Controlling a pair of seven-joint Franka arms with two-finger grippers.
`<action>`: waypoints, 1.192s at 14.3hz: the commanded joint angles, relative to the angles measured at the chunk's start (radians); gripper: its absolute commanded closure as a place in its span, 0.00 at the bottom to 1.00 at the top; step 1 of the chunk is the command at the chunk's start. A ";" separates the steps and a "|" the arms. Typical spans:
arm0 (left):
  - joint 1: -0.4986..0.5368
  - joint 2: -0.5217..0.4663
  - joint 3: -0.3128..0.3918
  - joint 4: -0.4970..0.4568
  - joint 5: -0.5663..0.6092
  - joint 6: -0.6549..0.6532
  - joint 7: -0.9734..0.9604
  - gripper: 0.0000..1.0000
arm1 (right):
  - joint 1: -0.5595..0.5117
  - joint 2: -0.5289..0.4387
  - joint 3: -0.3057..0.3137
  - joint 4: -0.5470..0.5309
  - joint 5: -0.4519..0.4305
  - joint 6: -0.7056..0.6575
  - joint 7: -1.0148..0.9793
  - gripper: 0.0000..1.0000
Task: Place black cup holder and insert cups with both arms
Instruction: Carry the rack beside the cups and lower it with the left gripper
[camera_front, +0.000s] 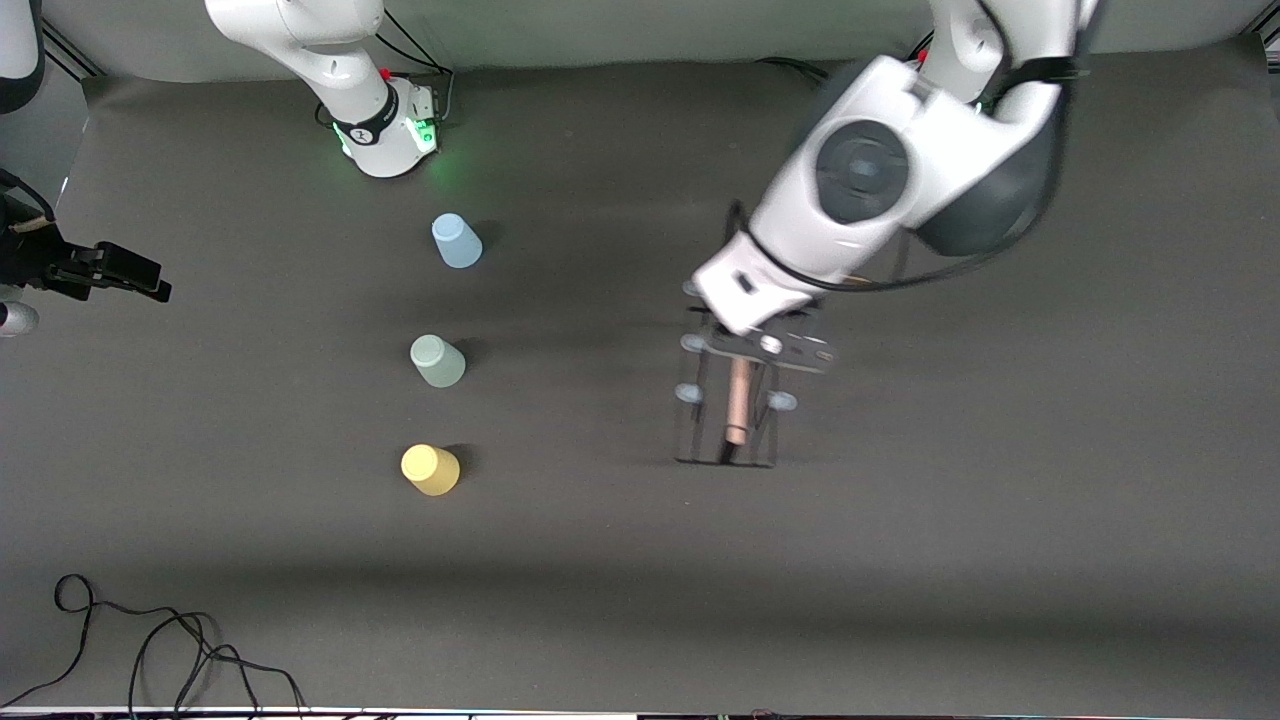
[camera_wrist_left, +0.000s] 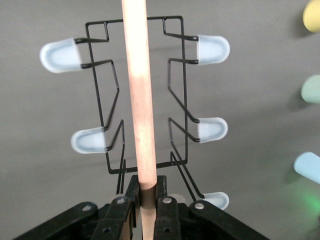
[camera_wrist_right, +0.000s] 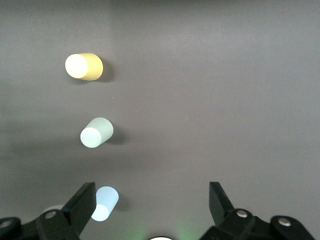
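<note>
My left gripper (camera_wrist_left: 148, 202): pinches the wooden rod (camera_wrist_left: 138, 95) of the black cup holder (camera_front: 728, 400).
My right gripper (camera_wrist_right: 152, 205): spread wide, holding nothing, waits high over the table.
3 cups: blue (camera_front: 456, 241), green (camera_front: 437, 361), yellow (camera_front: 430, 470), in a row toward my right arm's end.

A robotics lab bench: two large white jointed robot arms (camera_front: 880, 180) with green-lit round bases (camera_front: 390, 140) are bolted along a table draped in plain dark grey cloth (camera_front: 1000, 500). Loose black cables (camera_front: 170, 650) trail over the cloth's edge nearest the front camera.
</note>
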 joint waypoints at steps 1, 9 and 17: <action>-0.067 0.066 -0.011 0.052 -0.006 0.065 -0.118 1.00 | -0.008 -0.024 0.007 -0.022 -0.005 0.001 -0.004 0.00; -0.213 0.251 -0.009 0.052 -0.003 0.339 -0.344 1.00 | -0.009 -0.028 0.007 -0.025 -0.005 0.001 -0.004 0.00; -0.215 0.282 -0.009 0.052 0.007 0.401 -0.333 1.00 | 0.041 -0.029 0.016 -0.029 0.052 -0.011 0.130 0.00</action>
